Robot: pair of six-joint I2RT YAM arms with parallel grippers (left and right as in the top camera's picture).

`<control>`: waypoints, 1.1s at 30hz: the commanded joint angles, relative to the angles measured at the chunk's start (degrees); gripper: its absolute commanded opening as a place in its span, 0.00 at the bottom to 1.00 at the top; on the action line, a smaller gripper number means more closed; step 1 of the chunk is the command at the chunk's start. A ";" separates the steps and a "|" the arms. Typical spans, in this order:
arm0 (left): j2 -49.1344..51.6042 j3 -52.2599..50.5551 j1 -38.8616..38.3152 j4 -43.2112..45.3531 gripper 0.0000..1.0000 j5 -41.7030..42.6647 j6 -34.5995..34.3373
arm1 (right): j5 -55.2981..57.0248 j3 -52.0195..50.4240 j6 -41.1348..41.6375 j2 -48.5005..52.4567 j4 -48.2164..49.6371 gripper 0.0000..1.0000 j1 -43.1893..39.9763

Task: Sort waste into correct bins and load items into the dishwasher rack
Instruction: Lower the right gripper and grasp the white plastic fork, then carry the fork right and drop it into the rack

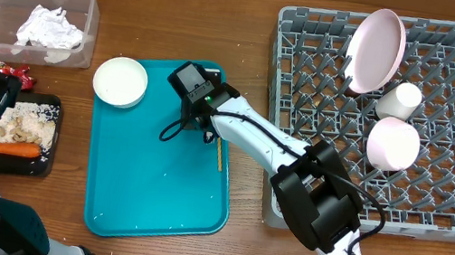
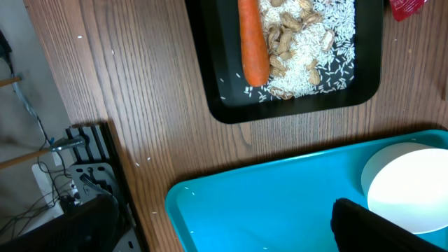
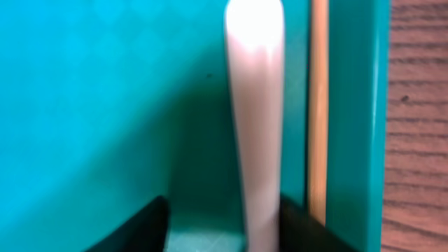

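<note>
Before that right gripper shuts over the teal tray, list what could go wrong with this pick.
1. The chopstick lies right beside the fork handle, next to the teal tray's rim. The right gripper could catch it on that side and lift or flick both.
2. The fork handle sits off-centre between the open jaws, close to one finger, so closing may push or twist it rather than grip it squarely.

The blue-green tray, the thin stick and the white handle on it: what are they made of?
Tray: likely plastic, smooth and faintly glossy, with a moulded raised rim. Stick: looks like wood or bamboo, matte, even tan. White handle: probably plastic, with a shiny highlight on its rounded end.
</note>
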 commanded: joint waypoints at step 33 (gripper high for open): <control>0.22 0.37 0.24 -0.04 1.00 -1.16 -0.15 | -1.25 -0.09 1.11 -12.72 -4.81 0.04 -1.09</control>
